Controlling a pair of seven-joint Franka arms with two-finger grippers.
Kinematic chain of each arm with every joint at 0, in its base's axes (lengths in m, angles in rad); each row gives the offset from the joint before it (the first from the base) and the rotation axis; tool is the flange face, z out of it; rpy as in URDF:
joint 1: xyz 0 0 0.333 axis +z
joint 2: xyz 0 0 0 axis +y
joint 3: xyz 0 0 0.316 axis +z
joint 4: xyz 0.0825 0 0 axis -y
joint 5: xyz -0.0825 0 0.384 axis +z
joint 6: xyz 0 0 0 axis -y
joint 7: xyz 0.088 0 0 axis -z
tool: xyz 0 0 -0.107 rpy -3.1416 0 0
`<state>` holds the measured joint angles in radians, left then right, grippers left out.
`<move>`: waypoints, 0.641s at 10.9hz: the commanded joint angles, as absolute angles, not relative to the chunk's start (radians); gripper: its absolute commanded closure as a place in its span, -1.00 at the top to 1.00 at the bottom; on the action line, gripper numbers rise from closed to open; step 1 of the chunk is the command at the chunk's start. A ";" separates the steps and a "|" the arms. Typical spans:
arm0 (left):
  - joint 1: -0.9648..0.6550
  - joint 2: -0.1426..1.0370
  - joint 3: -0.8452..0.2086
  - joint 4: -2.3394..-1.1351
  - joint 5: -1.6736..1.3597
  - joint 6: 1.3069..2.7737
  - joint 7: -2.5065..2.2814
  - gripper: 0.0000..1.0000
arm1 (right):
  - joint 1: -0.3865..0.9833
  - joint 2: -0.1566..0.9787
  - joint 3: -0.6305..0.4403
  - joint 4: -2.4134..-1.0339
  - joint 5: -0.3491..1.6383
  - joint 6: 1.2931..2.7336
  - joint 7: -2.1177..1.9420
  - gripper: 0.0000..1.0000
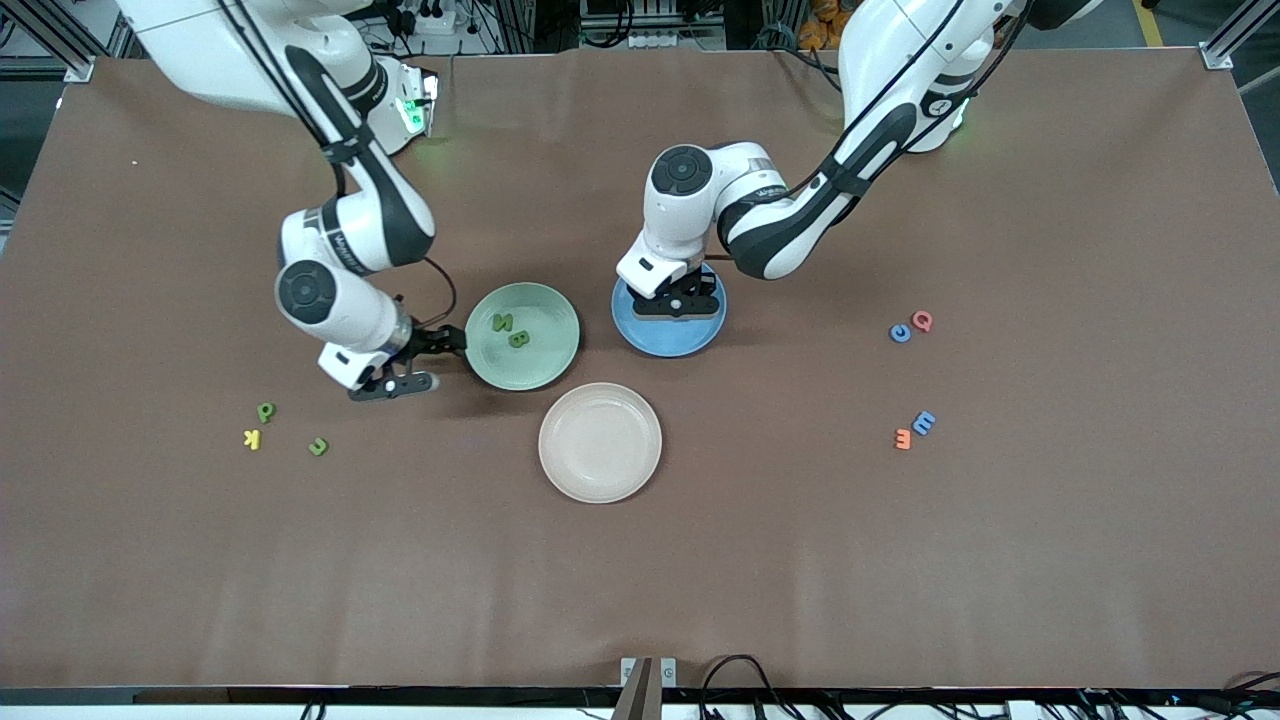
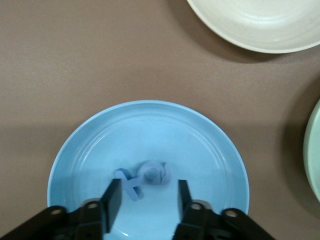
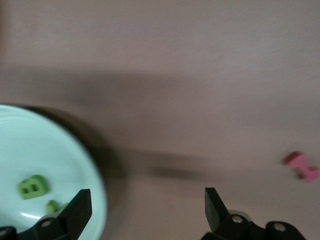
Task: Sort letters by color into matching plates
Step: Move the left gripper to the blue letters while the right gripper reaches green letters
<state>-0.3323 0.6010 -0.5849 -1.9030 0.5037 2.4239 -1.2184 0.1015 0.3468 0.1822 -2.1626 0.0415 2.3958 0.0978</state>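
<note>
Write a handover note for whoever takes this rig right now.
Left gripper: open, over the blue plate, which holds two blue letters.
Right gripper: open, empty, at the green plate's rim; two green letters lie inside.
Beige plate: empty.
Left: two green, a yellow and a pink letter toward the right arm's end; two blue, a pink and an orange letter toward the left arm's.

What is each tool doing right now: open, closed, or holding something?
Left tool: open, empty, over the blue plate with two blue letters lying in it.
Right tool: open, empty, at the green plate's edge.
</note>
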 commanded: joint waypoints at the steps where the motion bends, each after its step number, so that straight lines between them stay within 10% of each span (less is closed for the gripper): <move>1: -0.345 0.604 -0.574 -1.878 0.500 2.401 -1.230 1.00 | 0.000 0.333 0.195 -2.155 -0.011 2.376 -0.079 1.00; 7: -0.214 0.482 -0.583 -1.853 0.483 2.257 -1.034 1.00 | -0.182 0.341 0.193 -2.155 -0.121 2.376 -0.275 1.00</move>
<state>-0.2727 0.5508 -0.5772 -1.8421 0.5038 2.2985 -1.1304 -0.1157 0.3467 0.1796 -2.1562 -0.0665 2.3891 -0.2504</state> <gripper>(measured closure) 0.000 0.000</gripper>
